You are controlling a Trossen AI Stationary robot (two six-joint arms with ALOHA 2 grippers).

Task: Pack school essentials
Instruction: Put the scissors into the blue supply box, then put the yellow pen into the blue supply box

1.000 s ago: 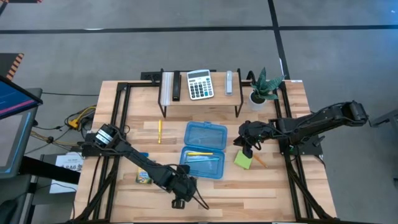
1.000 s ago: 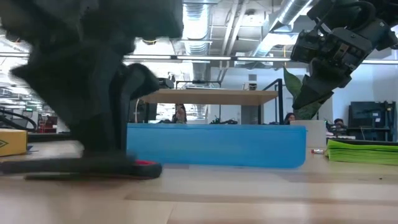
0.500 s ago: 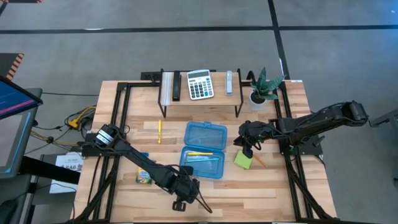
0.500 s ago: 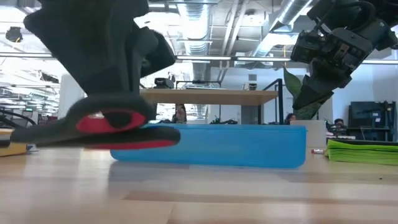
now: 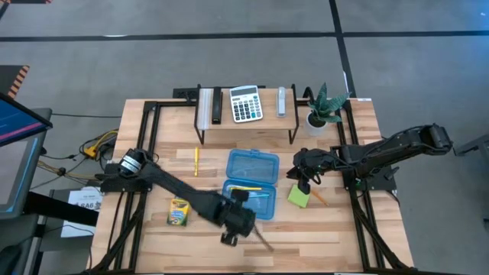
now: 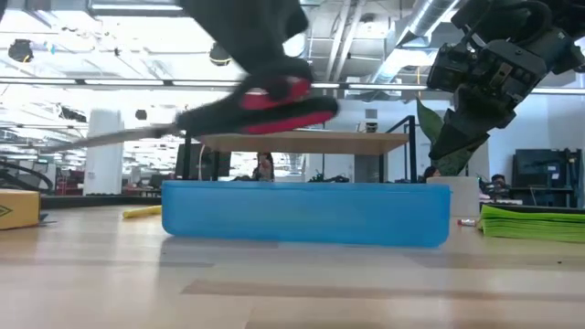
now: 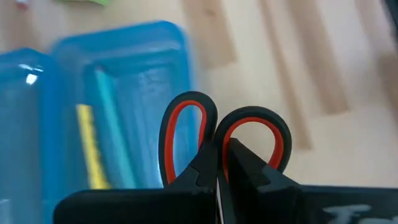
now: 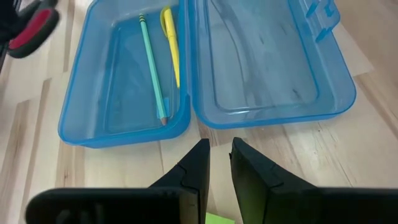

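left gripper (image 5: pixel 243 221) clamped on scissors (image 7: pixel 224 140)

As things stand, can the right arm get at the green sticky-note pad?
Probably yes: the right gripper hangs just beside the sticky-note pad, nothing lying between, and its jaws hold nothing.

Grey concrete floor (image 5: pixel 229 61) crossed by dark lines; exposed ceiling ducts (image 6: pixel 302 27), strip lights, wooden table (image 5: pixel 260 233).
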